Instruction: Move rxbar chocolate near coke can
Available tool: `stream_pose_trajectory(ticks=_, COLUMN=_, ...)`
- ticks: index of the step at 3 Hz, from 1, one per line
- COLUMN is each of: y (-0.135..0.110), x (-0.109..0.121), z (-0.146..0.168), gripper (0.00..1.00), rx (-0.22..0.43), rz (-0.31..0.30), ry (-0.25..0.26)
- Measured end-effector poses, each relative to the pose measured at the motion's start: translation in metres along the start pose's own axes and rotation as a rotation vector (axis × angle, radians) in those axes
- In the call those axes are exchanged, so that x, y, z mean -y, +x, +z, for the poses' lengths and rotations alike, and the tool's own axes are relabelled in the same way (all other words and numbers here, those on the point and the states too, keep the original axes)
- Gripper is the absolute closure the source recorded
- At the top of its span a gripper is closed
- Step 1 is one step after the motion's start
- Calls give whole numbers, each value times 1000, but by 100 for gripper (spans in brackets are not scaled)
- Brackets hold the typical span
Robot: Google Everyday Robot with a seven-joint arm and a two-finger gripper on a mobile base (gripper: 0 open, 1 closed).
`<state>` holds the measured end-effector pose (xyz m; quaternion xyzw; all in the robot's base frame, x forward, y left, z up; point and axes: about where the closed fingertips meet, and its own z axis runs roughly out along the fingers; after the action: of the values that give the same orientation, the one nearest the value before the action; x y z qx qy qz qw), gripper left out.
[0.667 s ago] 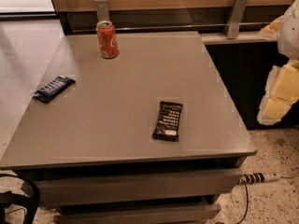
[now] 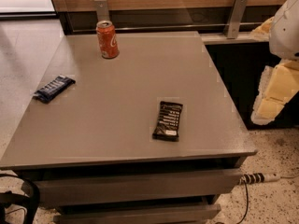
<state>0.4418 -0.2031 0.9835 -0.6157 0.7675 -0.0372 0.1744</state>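
The rxbar chocolate (image 2: 168,121), a flat black wrapper with white lettering, lies on the grey table (image 2: 126,87) right of centre, toward the front edge. The coke can (image 2: 107,39), red with a silver top, stands upright at the table's back left. They are well apart. My gripper (image 2: 273,94), with yellowish parts under a white arm section, hangs at the right edge of the view, off the table's right side and above the floor. It holds nothing that I can see.
A dark blue wrapper (image 2: 53,88) lies near the table's left edge. Two metal brackets (image 2: 236,15) rise against the wooden wall behind. A power strip (image 2: 259,177) and cable lie on the floor at the front right. Drawers sit below the tabletop.
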Motion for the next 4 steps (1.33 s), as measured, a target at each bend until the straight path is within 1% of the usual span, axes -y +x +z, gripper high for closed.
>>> stream_pose_trajectory(ticks=1, y=-21, x=1, z=24, gripper=0, rx=39, rz=-51, ry=-55)
stream_pose_trajectory(ticks=2, y=-42, x=-5, z=55, gripper=0, rx=65, rz=-81, ry=-108)
stream_pose_trajectory(ticks=3, y=-62, x=-12, z=84, gripper=0, rx=43, rz=-97, ry=-138)
stream_pose_trajectory(ticks=4, y=-71, x=-15, z=109, gripper=0, rx=-12, rz=-91, ry=-146)
